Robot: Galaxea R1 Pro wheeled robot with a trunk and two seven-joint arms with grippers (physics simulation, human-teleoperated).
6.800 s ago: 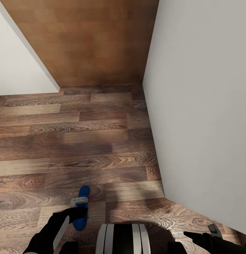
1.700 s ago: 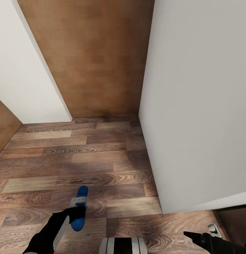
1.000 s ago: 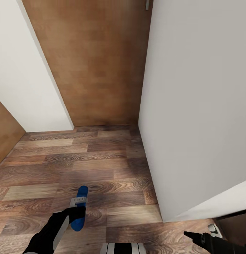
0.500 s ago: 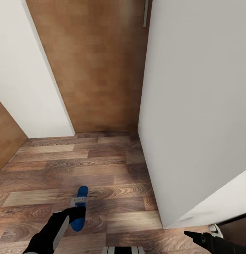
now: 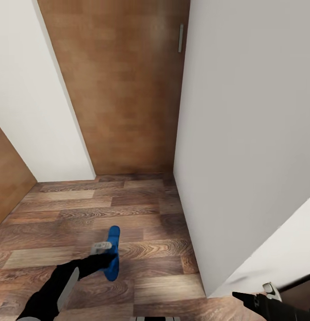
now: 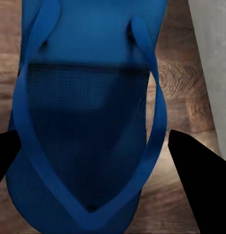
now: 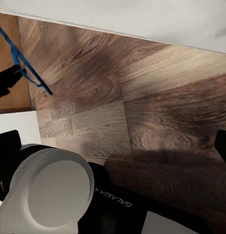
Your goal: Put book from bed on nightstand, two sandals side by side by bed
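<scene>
One bright blue sandal (image 5: 113, 240) with a blue strap hangs just above the wood floor at the lower left of the head view. My left gripper (image 5: 104, 258) is shut on its near half. In the left wrist view the blue sandal (image 6: 88, 122) sits between the two black fingers of the left gripper (image 6: 93, 141). My right gripper (image 5: 253, 295) is low at the right, close to the white wall's corner. Its fingers stand open and hold nothing in the right wrist view (image 7: 115, 141), where the sandal (image 7: 23, 63) shows edge-on farther off. The book, bed and nightstand are out of view.
A tan wooden door (image 5: 124, 89) with a metal handle (image 5: 181, 38) closes the far end. A white wall (image 5: 244, 133) juts in on the right, another white wall (image 5: 30, 102) and a second wooden panel (image 5: 8, 178) stand left. Wood-plank floor (image 5: 141, 214) lies between. My base (image 7: 49, 190) is below.
The view has tilted up, showing more of the door and its handle. My left arm has swung the sandal a little to the right and forward.
</scene>
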